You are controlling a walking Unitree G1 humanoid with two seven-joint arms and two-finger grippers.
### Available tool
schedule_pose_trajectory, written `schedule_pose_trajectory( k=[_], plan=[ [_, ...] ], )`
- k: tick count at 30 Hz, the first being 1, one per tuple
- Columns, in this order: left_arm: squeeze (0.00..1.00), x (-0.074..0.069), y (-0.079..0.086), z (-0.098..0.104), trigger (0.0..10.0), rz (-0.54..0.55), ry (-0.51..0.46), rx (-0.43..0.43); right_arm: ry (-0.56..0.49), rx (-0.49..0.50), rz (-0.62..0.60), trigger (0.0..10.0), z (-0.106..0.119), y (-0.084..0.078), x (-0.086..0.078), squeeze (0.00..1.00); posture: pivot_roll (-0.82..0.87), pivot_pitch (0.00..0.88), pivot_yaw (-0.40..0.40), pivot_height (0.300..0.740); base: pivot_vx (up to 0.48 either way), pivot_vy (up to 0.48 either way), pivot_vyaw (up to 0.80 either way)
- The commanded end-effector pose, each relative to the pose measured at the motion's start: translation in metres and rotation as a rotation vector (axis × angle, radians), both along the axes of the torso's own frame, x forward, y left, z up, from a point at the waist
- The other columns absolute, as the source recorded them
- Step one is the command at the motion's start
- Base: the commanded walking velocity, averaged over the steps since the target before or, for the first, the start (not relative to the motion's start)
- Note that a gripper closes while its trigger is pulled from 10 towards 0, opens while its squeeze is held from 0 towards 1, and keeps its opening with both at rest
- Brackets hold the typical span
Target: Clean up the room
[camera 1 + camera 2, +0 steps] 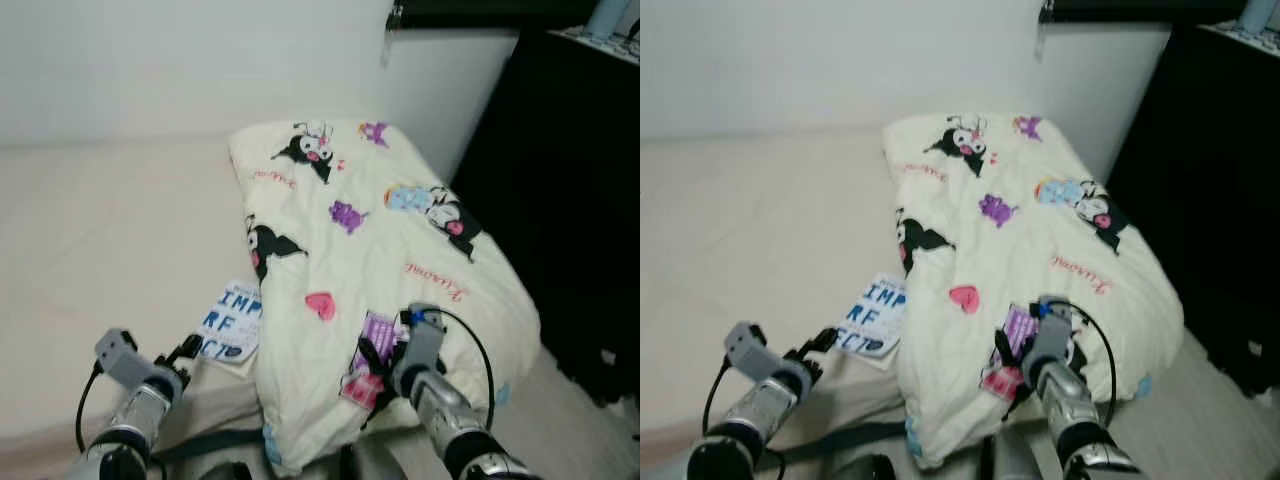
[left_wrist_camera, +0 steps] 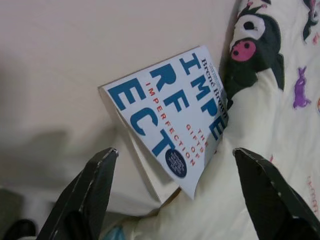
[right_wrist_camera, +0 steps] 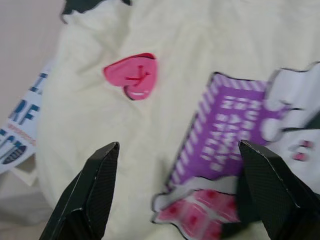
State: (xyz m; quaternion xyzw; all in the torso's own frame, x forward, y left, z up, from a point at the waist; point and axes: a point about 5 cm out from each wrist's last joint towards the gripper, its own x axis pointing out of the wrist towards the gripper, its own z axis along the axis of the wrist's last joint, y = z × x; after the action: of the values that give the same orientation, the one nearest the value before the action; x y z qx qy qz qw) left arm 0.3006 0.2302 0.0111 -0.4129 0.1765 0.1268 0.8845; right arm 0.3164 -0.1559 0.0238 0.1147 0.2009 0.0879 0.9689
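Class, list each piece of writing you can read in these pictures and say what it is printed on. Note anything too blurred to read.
"IMPERFECT", large blue letters on the book cover, partly tucked under the quilt.
"THE GIFTS OF IMPERFECTION", small red letters on the same cover.
"Brené Brown", at the cover's edge, only partly legible.
Dark round seal on the cover: too small to read.
Pink script and purple panel lettering on the quilt: too blurred to read.
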Motion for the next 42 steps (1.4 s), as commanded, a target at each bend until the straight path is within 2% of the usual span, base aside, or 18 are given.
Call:
schedule_pose_trajectory(
  k=[1, 5, 7, 8, 9, 11, 13, 16, 20, 26, 28, 29, 37, 40, 42],
  plan=[
    [0.0, 0.001, -0.008, -0.001, 10.0, 0.011, 0.002, -0.055, -0.049, 0.043, 0.004, 10.0, 0.007, 0.002, 0.003, 0.0, -0.3, 0.173, -0.028, 0.58, 0.0, 0.0, 0.0],
    [0.0, 0.004, -0.01, 0.0, 10.0, 0.006, 0.0, -0.058, -0.077, 0.07, 0.015, 10.0, 0.012, 0.004, 0.005, 0.0, -0.3, 0.184, -0.023, 0.575, 0.0, 0.0, 0.0],
    [0.0, 0.007, -0.016, 0.002, 10.0, -0.008, 0.003, -0.052, -0.151, 0.128, 0.051, 10.0, 0.026, 0.009, 0.009, 0.0, -0.32, 0.201, -0.013, 0.565, 0.0, 0.0, 0.0],
    [0.0, 0.007, -0.016, 0.002, 10.0, -0.008, 0.003, -0.052, -0.151, 0.128, 0.051, 10.0, 0.026, 0.009, 0.009, 0.0, -0.32, 0.201, -0.013, 0.565, 0.0, 0.0, 0.0],
    [0.0, 0.007, -0.016, 0.002, 10.0, -0.007, 0.016, -0.027, -0.191, 0.154, 0.07, 10.0, 0.033, 0.012, 0.01, 0.0, -0.32, 0.213, -0.01, 0.56, 0.0, 0.0, 0.0],
    [0.0, 0.007, -0.016, 0.002, 10.0, -0.007, 0.016, -0.027, -0.191, 0.154, 0.07, 10.0, 0.033, 0.012, 0.01, 0.0, -0.32, 0.213, -0.01, 0.56, 0.0, 0.0, 0.0],
    [0.0, 0.007, -0.013, 0.002, 10.0, 0.038, 0.032, -0.022, -0.249, 0.187, 0.084, 10.0, 0.047, 0.013, 0.01, 0.0, -0.32, 0.237, -0.014, 0.55, 0.0, 0.0, 0.0],
    [0.0, 0.008, -0.012, 0.002, 10.0, 0.058, 0.03, -0.036, -0.271, 0.195, 0.085, 10.0, 0.053, 0.013, 0.01, 0.0, -0.32, 0.246, -0.013, 0.545, 0.0, 0.0, 0.0],
    [0.0, 0.014, -0.01, 0.011, 10.0, 0.115, -0.056, -0.169, -0.334, 0.24, 0.091, 10.0, 0.07, 0.013, 0.009, 0.0, -0.34, 0.27, -0.01, 0.525, 0.0, 0.0, 0.0],
    [0.0, 0.022, -0.011, 0.021, 10.0, 0.13, -0.142, -0.26, -0.366, 0.274, 0.076, 10.0, 0.078, 0.01, 0.002, 0.0, -0.38, 0.281, -0.012, 0.525, 0.0, 0.0, 0.0],
    [0.0, 0.022, -0.011, 0.021, 10.0, 0.13, -0.142, -0.26, -0.366, 0.274, 0.076, 10.0, 0.078, 0.01, 0.002, 0.0, -0.38, 0.281, -0.012, 0.525, 0.0, 0.0, 0.0],
    [0.0, 0.023, -0.011, 0.023, 0.0, 0.14, -0.151, -0.274, -0.363, 0.272, 0.068, 10.0, 0.08, 0.007, 0.0, 0.0, -0.38, 0.283, -0.012, 0.525, 0.0, 0.0, 0.0],
    [0.0, 0.023, -0.01, 0.023, 0.0, 0.147, -0.156, -0.28, -0.362, 0.266, 0.044, 10.0, 0.085, 0.0, -0.004, 0.0, -0.39, 0.276, -0.008, 0.525, 0.0, 0.0, 0.0],
    [0.0, 0.023, -0.001, 0.026, 0.0, 0.179, -0.179, -0.282, -0.364, 0.263, 0.043, 10.0, 0.087, 0.0, -0.002, 0.0, -0.38, 0.27, -0.009, 0.525, 0.0, 0.0, 0.0],
    [0.0, 0.027, 0.016, 0.038, 0.0, 0.232, -0.24, -0.274, -0.37, 0.265, 0.047, 10.0, 0.091, 0.0, -0.001, 0.0, -0.37, 0.258, -0.011, 0.525, 0.0, 0.0, 0.0]
  ],
)
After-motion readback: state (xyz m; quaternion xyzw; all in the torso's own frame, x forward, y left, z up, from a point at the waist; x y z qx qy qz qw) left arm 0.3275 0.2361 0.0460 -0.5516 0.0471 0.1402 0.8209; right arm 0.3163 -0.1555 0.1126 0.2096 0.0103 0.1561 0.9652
